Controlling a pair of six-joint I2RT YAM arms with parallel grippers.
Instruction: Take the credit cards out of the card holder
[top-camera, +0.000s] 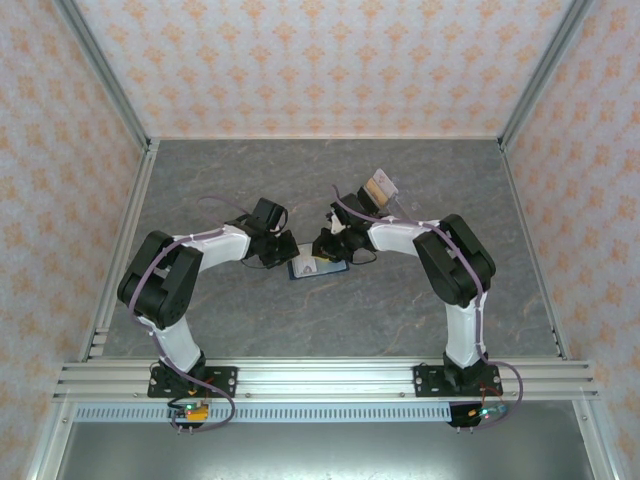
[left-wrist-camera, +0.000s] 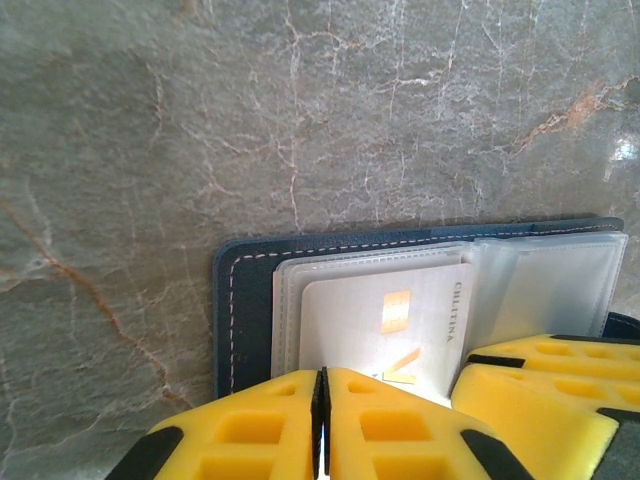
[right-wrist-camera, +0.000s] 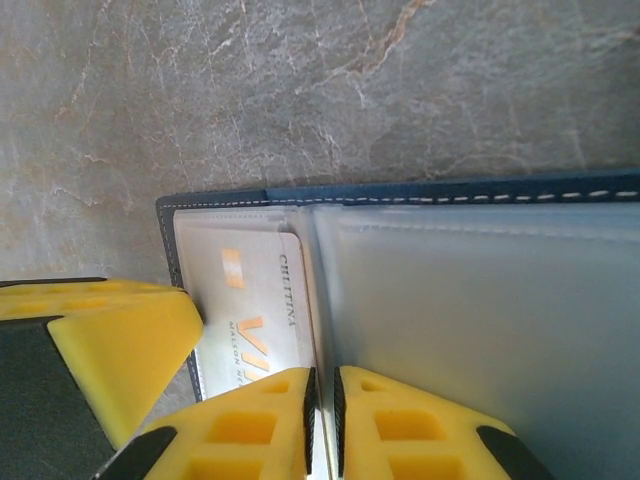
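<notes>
The card holder (top-camera: 318, 268) lies open on the grey stone-look table between both grippers, its navy edge (left-wrist-camera: 245, 300) (right-wrist-camera: 400, 190) framing see-through pockets. A pale credit card (left-wrist-camera: 380, 320) (right-wrist-camera: 255, 290) with an orange chip sits in the left pocket. My left gripper (top-camera: 288, 250) (left-wrist-camera: 322, 378) is nearly shut, its yellow tips down on that card's near edge. My right gripper (top-camera: 327, 246) (right-wrist-camera: 321, 375) stands at the middle fold, jaws nearly together with a thin see-through pocket leaf between them. A small pile of tan and pale card-like pieces (top-camera: 380, 187) lies behind the right arm.
Patterned walls (top-camera: 320, 60) and metal rails enclose the table on three sides. The right gripper's yellow fingers (left-wrist-camera: 540, 375) crowd the left wrist view's lower right, and the left gripper's finger (right-wrist-camera: 110, 340) sits close at the lower left of the right wrist view.
</notes>
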